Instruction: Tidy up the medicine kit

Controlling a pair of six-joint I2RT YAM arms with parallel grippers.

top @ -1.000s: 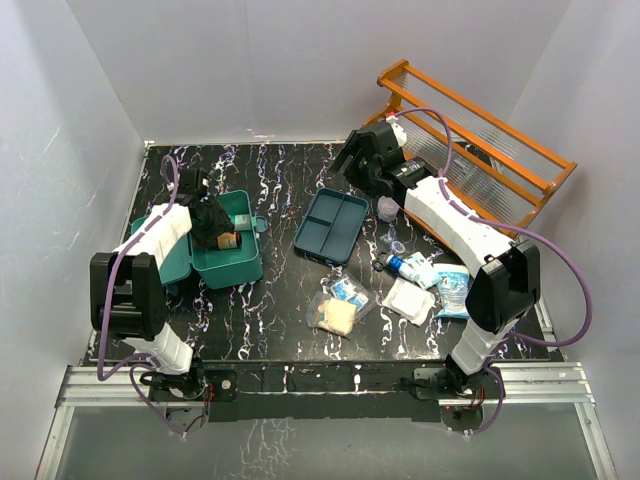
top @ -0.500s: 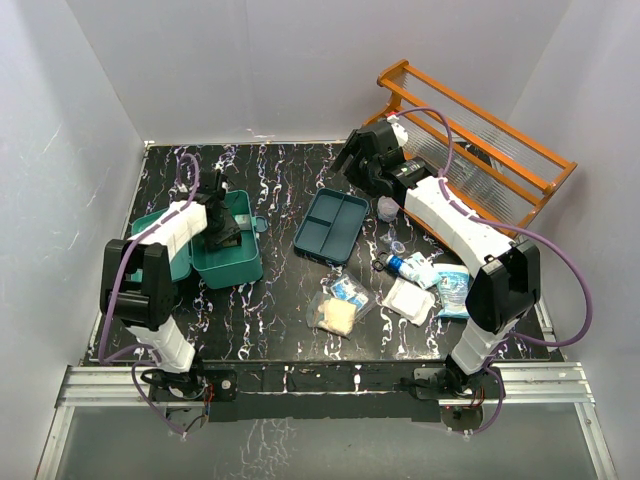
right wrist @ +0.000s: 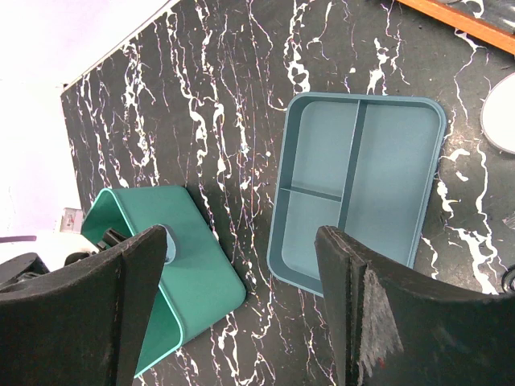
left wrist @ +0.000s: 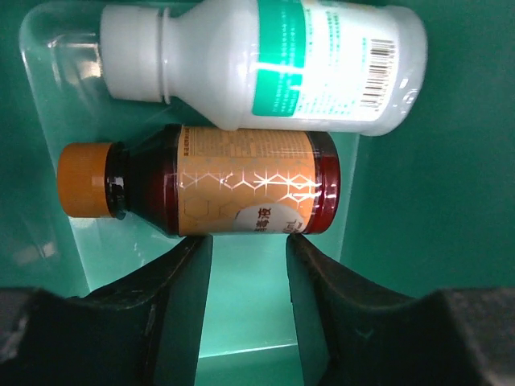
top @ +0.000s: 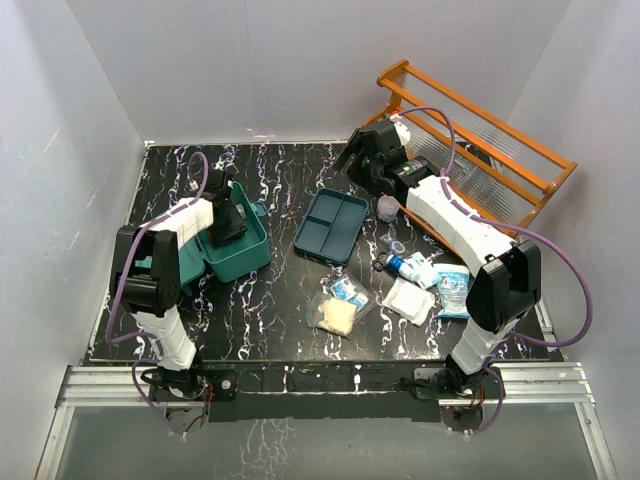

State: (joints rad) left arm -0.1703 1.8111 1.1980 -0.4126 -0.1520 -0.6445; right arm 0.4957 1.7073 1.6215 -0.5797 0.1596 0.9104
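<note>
The left pincer (left wrist: 248,245), half open and now empty, has let go of the brown bottle (left wrist: 241,191), which lies just ahead of its tips beside a white bottle (left wrist: 265,64) inside the medicine kit (left wrist: 394,209) beneath it, so one more item looks stowed.

Black white-veined table (right wrist: 201,96), bearing one flat blue-teal tray (right wrist: 322,161) of three compartments, right of centre, and one teal-green medicine kit (right wrist: 201,273), lower left, apart from the tray. Foreground: right gripper (right wrist: 240,237), fingers spread wide, clear of both. Top right corner: strip of orange rack (right wrist: 459,20).
</note>
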